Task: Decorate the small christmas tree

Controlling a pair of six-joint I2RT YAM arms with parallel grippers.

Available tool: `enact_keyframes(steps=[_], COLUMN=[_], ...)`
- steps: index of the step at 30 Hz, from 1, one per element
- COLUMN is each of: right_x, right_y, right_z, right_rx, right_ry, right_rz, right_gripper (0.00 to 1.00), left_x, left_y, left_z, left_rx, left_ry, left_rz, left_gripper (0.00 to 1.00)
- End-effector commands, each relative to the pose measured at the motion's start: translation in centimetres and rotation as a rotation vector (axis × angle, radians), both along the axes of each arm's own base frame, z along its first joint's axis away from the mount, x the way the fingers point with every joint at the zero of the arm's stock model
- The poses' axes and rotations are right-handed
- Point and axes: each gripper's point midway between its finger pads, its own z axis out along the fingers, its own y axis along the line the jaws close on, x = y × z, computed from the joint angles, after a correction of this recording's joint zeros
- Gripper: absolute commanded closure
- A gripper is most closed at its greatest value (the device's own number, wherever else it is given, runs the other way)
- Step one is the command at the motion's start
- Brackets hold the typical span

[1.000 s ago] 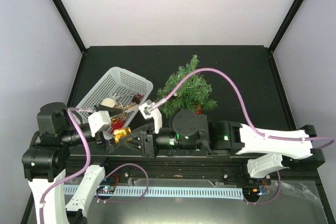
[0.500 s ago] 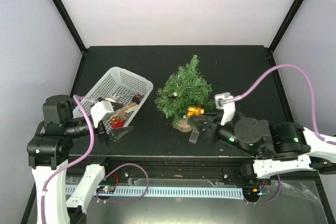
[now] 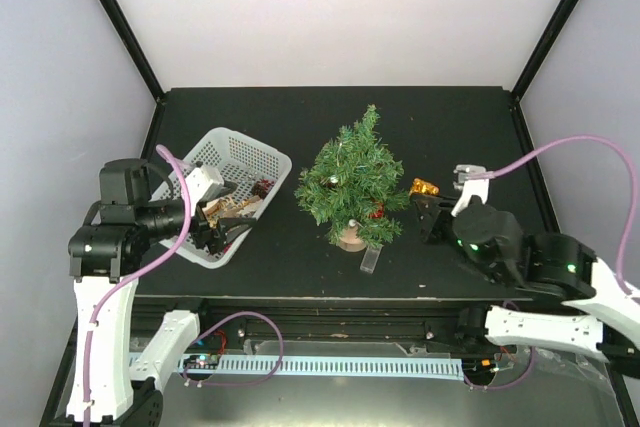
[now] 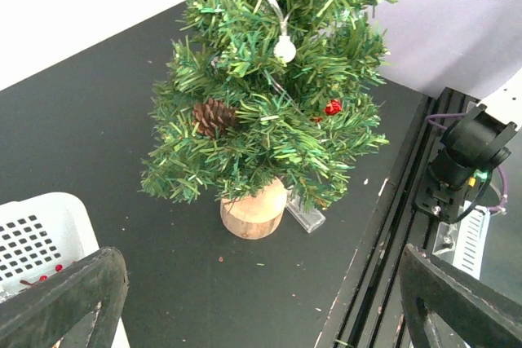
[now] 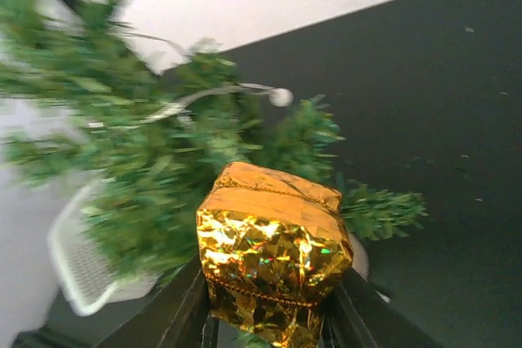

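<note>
A gold foil box (image 3: 424, 187) beside the small christmas tree (image 3: 350, 182)
The tree stands mid surface (image 3: 450, 127); the right hand (image 3: 428, 202) pinches the box just right of it; the left hand (image 3: 225, 230) is spread above the white basket (image 3: 215, 145), left.

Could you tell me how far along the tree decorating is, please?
Done: a brown pine cone, white bulb and red berry sit on the small green christmas tree. In hand: the right gripper holds a gold foil gift box. Left: ornaments in the white plastic basket.
</note>
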Motion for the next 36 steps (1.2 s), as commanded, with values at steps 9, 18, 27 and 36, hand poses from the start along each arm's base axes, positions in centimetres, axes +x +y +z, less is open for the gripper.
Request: enact_keyframes(steps=[9, 18, 27, 36], right_x=[5.4, 5.3, 5.4, 6.6], right_y=[3.2, 5.6, 5.9, 6.0], right_z=[-2.3, -2.9, -5.3, -7.4], right_rx=[0.093, 0.103, 0.081, 0.035], right_ry=[0.051, 0.083, 0.131, 0.157], right_rz=[0.128, 0.224, 0.229, 0.204], right_gripper=[0.69, 0.7, 0.7, 0.7], left_x=[1.4, 1.3, 1.1, 0.8], left_y=[0.3, 0.2, 0.2, 0.3], left_z=[-0.2, -0.8, -1.4, -1.7], left_rx=[0.005, 0.004, 0.005, 0.012], left_ry=[0.005, 0.002, 0.011, 0.002], left_rz=[0.023, 0.014, 0.013, 0.019], left_gripper=[0.08, 0.08, 0.08, 0.08])
